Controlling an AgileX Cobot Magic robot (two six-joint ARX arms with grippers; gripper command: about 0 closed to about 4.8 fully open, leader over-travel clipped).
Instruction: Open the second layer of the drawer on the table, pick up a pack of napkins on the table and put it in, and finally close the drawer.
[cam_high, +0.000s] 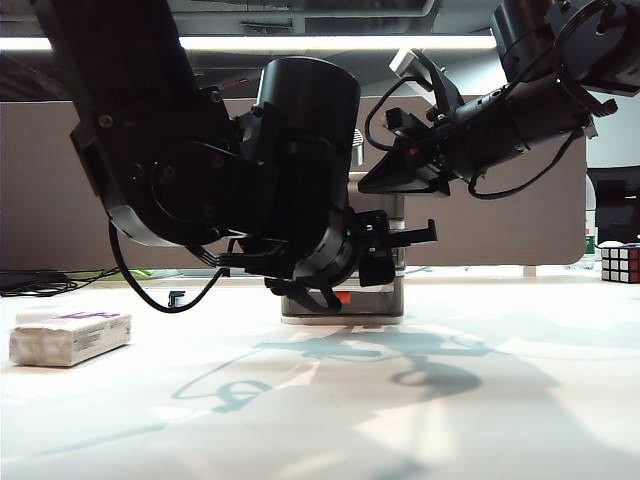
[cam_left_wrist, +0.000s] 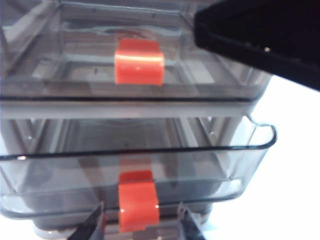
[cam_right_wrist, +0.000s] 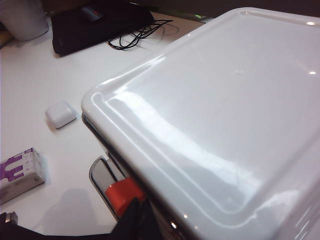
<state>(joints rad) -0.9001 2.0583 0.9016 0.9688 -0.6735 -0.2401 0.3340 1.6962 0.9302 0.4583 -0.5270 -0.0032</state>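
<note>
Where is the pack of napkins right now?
The pack of napkins lies on the table at the far left of the exterior view, apart from the drawer and from both grippers.

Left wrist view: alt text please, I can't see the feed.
The left gripper, jaws open, straddles the red-orange handle of the second layer, which is pulled partly out. The top drawer above is shut; a dark arm part fills one corner.

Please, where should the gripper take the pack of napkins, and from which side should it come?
Likely from above, jaws across the narrow width of the pack of napkins. It lies flat on the table, purple top up, long sides free. The left gripper, open at the drawer, works on that side.
</note>
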